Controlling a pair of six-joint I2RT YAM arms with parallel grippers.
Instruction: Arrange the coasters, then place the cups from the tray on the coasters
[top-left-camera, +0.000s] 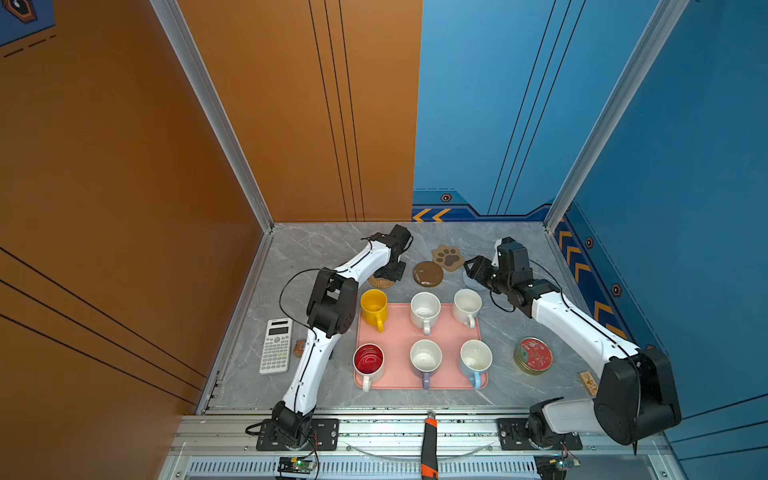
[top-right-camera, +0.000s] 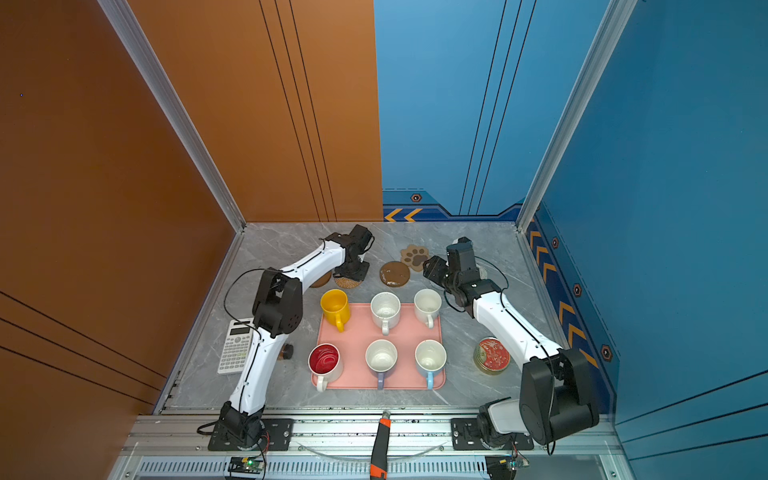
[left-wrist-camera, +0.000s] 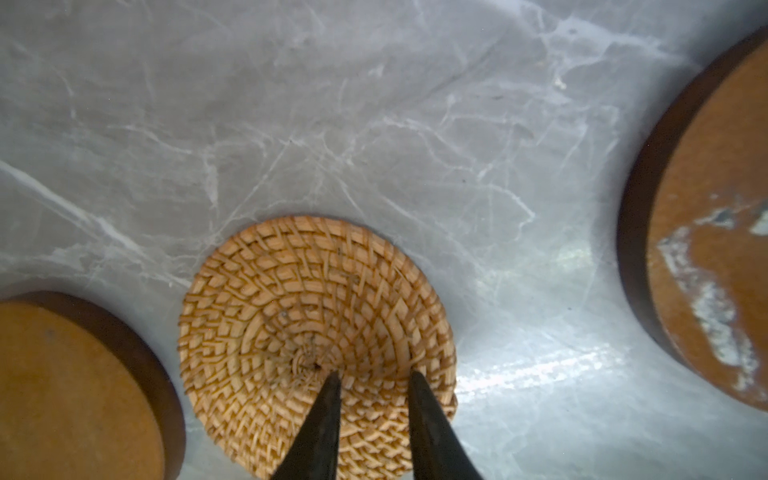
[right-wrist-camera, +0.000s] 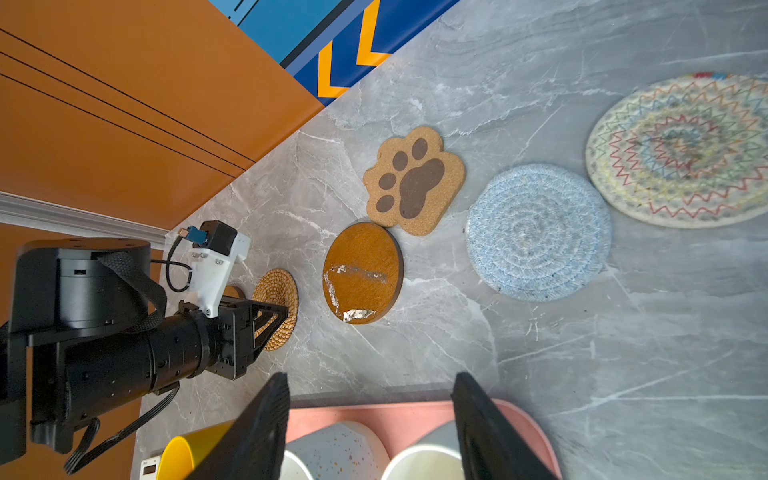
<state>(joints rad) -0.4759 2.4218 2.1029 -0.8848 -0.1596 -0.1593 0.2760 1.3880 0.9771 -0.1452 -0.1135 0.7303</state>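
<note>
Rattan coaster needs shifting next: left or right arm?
Left. The left gripper is over the rattan coaster, jaws narrowly apart at its middle. The right gripper hangs open by the tray, a brown disc between it and that coaster.

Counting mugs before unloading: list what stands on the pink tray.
Six mugs stand on the pink tray: yellow mug, speckled white mug, cream-white mug, red-lined white mug, lilac-handled mug, blue-handled mug. The tray floor between them is bare.
</note>
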